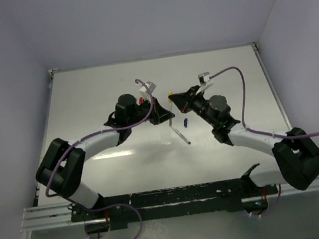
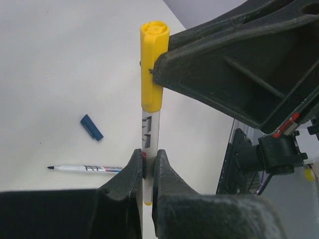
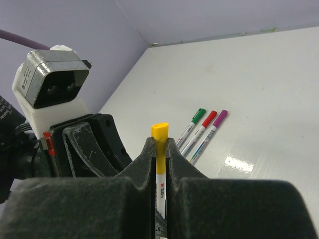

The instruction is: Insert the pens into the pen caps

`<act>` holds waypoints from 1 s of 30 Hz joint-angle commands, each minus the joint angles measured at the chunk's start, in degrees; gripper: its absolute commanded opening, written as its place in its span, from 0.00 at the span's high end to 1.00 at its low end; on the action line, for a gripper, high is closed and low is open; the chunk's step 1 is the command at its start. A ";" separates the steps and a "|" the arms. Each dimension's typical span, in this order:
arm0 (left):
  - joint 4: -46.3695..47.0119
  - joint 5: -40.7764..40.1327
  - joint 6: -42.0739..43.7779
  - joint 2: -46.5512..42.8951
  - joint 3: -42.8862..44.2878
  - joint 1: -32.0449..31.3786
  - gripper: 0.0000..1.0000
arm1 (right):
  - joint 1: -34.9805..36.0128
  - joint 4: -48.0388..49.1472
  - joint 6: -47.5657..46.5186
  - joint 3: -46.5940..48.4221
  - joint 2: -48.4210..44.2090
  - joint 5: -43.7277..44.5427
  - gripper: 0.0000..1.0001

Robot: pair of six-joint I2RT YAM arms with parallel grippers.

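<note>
1. Left wrist view: the left fingers (image 2: 130,172) pinch a white pen (image 2: 149,130) upright by its barrel. The right fingers (image 2: 224,64) clamp its yellow cap (image 2: 152,59) from 3 o'clock.
2. Hidden from the right wrist view (down at 8 o'clock): a blue cap (image 2: 91,127) and an uncapped pen (image 2: 84,168), lying apart on the table (image 2: 60,59).
3. Only the right wrist view shows the green-, red- and purple-capped pens (image 3: 202,128), side by side at 3 o'clock.

Bright, even light from overhead fills all three views. The white table (image 1: 95,87) carries a glare streak at 8 o'clock in the top view and a shiny patch at 4 o'clock in the right wrist view. Shadows are faint and soft-edged. The close jaws at 6 o'clock look slightly soft in both wrist views.
</note>
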 commanded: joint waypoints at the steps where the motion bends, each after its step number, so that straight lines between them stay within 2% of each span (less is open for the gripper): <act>1: 8.39 -12.06 2.18 -4.25 7.22 4.00 1.00 | 4.09 -14.07 -1.98 0.37 2.74 -6.87 1.00; 10: 4.00 -14.16 4.71 -3.94 9.13 4.71 1.00 | 4.95 -13.41 -0.59 2.41 6.45 -7.14 1.00; 16: -4.32 -16.44 7.71 -3.32 8.35 4.71 1.00 | 4.93 -18.06 -2.47 7.96 5.30 -1.60 1.00; 24: -18.63 -23.26 13.43 -0.94 8.59 4.71 1.00 | 4.93 -24.14 -10.06 14.26 -4.18 11.83 0.64; 30: -24.48 -27.24 15.00 4.02 12.92 4.71 1.00 | 4.90 -26.93 -12.71 12.36 -11.88 18.61 0.55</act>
